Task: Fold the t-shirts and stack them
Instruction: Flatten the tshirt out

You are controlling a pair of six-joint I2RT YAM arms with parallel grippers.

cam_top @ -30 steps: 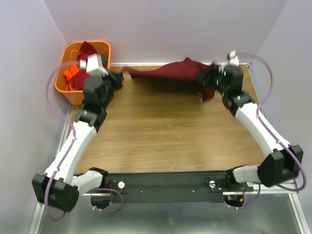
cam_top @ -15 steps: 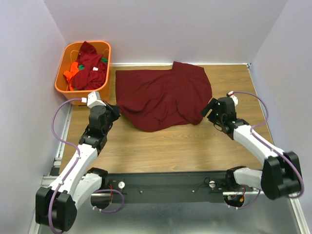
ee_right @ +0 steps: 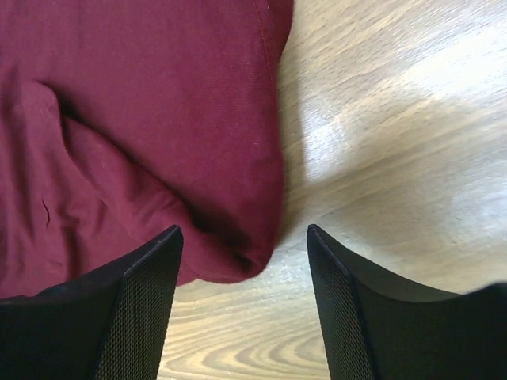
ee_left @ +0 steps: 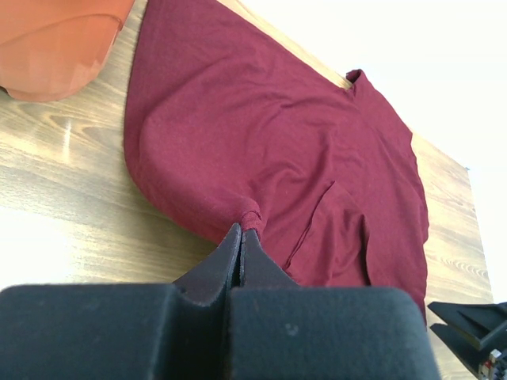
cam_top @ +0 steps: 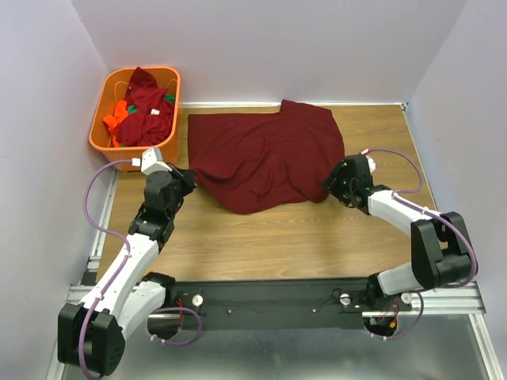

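A dark maroon t-shirt (cam_top: 261, 154) lies spread and wrinkled on the far half of the wooden table. My left gripper (cam_top: 188, 179) is at its left edge. In the left wrist view the gripper (ee_left: 242, 231) is shut, pinching a small fold of the t-shirt (ee_left: 269, 134) at the tips. My right gripper (cam_top: 331, 184) is at the shirt's lower right corner. In the right wrist view it (ee_right: 242, 231) is open, with the rounded corner of the shirt (ee_right: 158, 111) lying between the fingers, not held. More t-shirts (cam_top: 146, 107), maroon, orange and green, are piled in the basket.
An orange plastic basket (cam_top: 105, 89) stands at the far left corner of the table top; it also shows in the left wrist view (ee_left: 55, 36). Purple walls close in on the left, back and right. Bare wood (cam_top: 269, 237) lies between the shirt and the arm bases.
A second ago both grippers held the shirt stretched in the air at the far edge. It now lies spread on the table, and both arms have pulled back toward the near side.
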